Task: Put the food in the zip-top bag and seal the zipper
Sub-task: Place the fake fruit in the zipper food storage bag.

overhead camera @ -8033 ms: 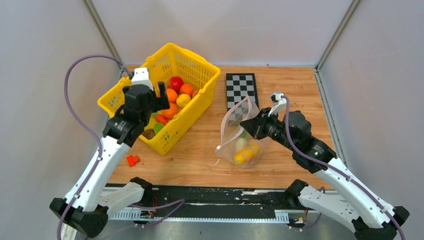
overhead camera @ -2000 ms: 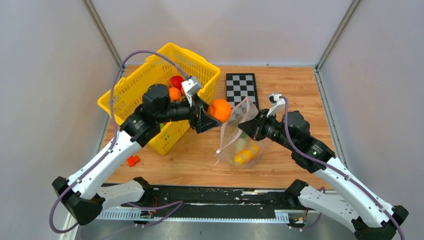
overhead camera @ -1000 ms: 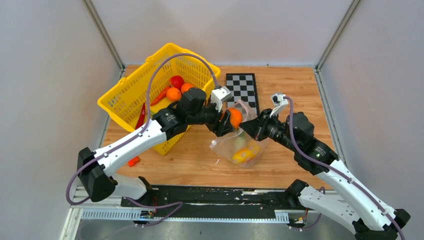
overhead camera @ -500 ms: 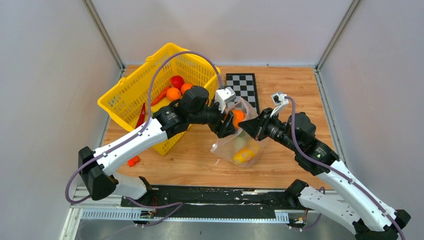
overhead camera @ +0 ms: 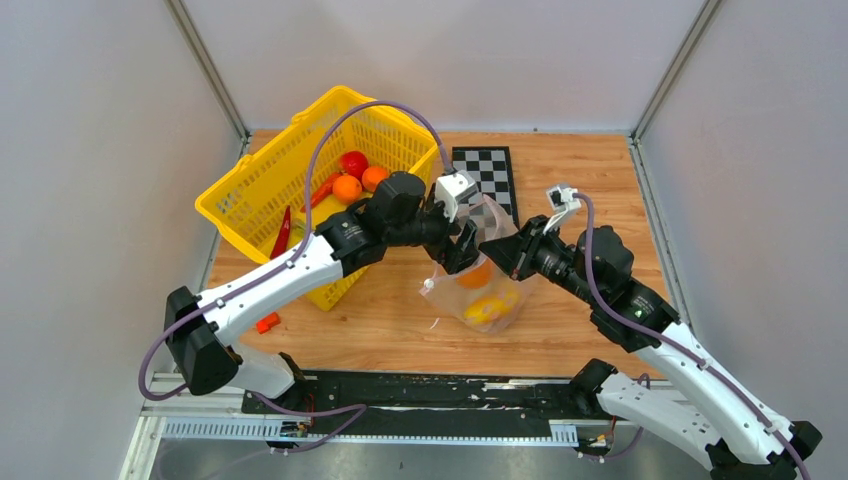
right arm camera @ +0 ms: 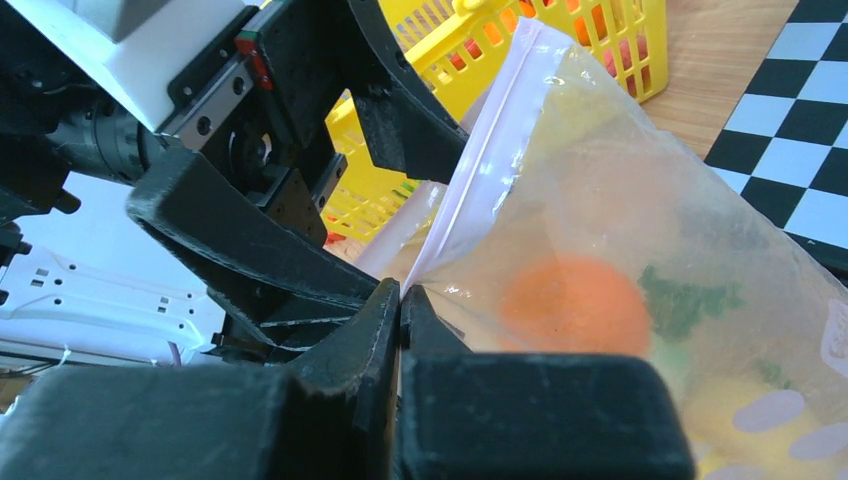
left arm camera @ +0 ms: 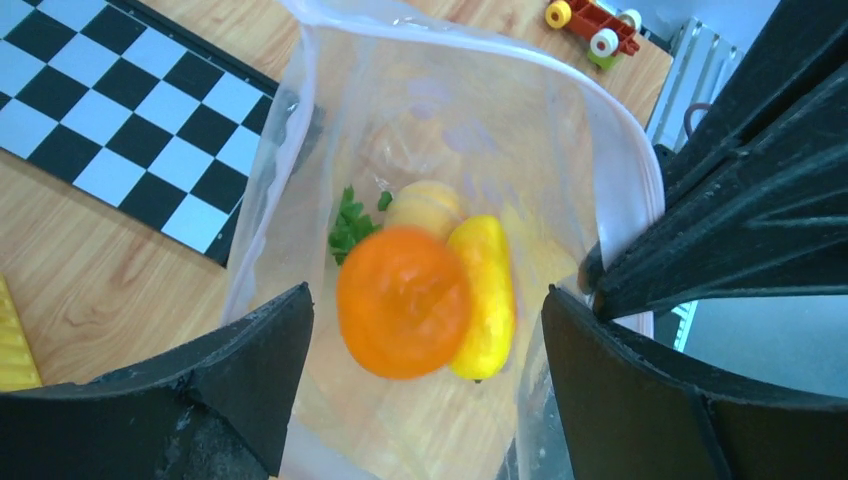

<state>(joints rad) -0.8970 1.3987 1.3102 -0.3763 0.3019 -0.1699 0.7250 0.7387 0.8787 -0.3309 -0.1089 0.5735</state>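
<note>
The zip-top bag [overhead camera: 478, 295] stands open on the table, its mouth up. My right gripper [overhead camera: 492, 248] is shut on the bag's mouth edge by the zipper [right arm camera: 490, 150] and holds it up [right arm camera: 400, 292]. My left gripper [overhead camera: 462, 248] is open just above the mouth. In the left wrist view an orange fruit [left arm camera: 403, 300] lies free between the spread fingers [left arm camera: 250, 380], inside the bag, blurred. Beside it are a yellow piece [left arm camera: 487, 290] and a pale piece [left arm camera: 425, 205] with green leaves. The orange also shows through the plastic in the right wrist view [right arm camera: 570, 305].
The yellow basket [overhead camera: 250, 195] at the back left holds a few more fruits [overhead camera: 348, 187]. A checkerboard [overhead camera: 487, 168] lies behind the bag. A small red toy [overhead camera: 265, 322] sits near the table's front left.
My left gripper carried the orange fruit from the basket to the bag's mouth, then opened. The orange has dropped into the bag. The right gripper kept hold of the bag's edge.
</note>
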